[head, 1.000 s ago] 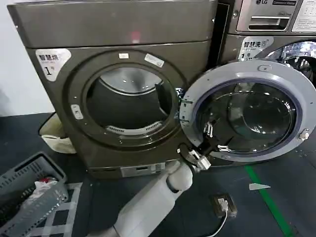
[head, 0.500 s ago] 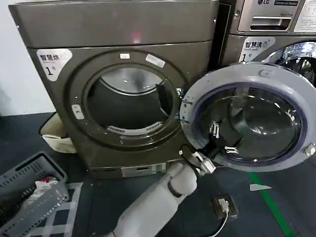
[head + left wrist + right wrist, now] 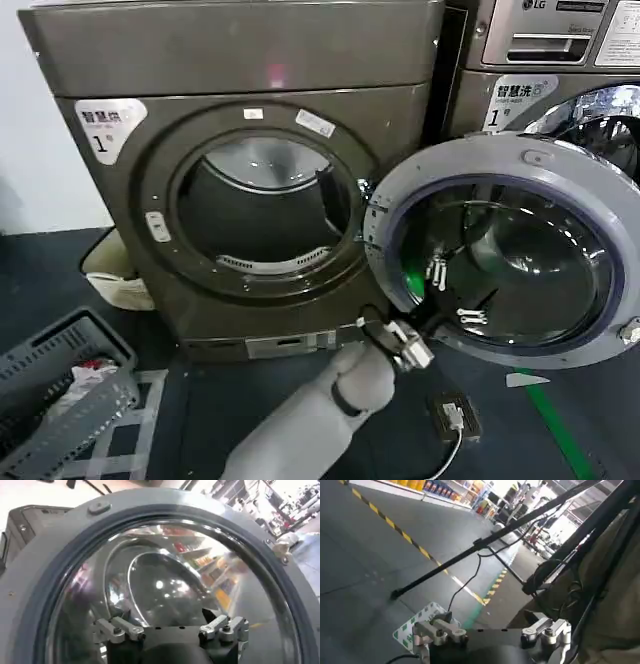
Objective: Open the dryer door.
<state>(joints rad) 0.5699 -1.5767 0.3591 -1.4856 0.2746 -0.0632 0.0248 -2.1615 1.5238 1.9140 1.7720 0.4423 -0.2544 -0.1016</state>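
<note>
Dryer door (image 3: 505, 255), with its pale grey inner rim and dark glass centre, stands swung wide open at the right of the head view, hinged at the right edge of the drum opening and covering much of the LG-labelled machine (image 3: 560, 40) behind it. Its inner face is turned toward the camera. The dryer (image 3: 240, 60) fills the upper left and centre of that view, bronze-grey, with a white sticker marked "1" (image 3: 105, 125) at its upper left corner and the round drum opening (image 3: 265, 210) fully exposed.

The left end effector (image 3: 440, 300) sits at the lower centre of the head view, at the lower left part of the door's glass, its white arm rising from the bottom edge of the frame. Its fingers are spread apart, holding nothing; whether the tips touch the glass I cannot tell. In the left wrist view the same end effector (image 3: 172, 630) appears at the bottom edge with both finger bases apart, facing the door's grey rim (image 3: 30, 580) and curved glass.

The right end effector (image 3: 492, 632) shows at the bottom of the right wrist view, fingers likewise spread and empty, over a grey floor with a yellow-and-black striped line (image 3: 395, 527).

On the floor in the head view lie a grey laundry basket (image 3: 60, 385) at lower left, a small black device with a white cable (image 3: 455, 415) at lower right, and a green floor line (image 3: 555, 420).
</note>
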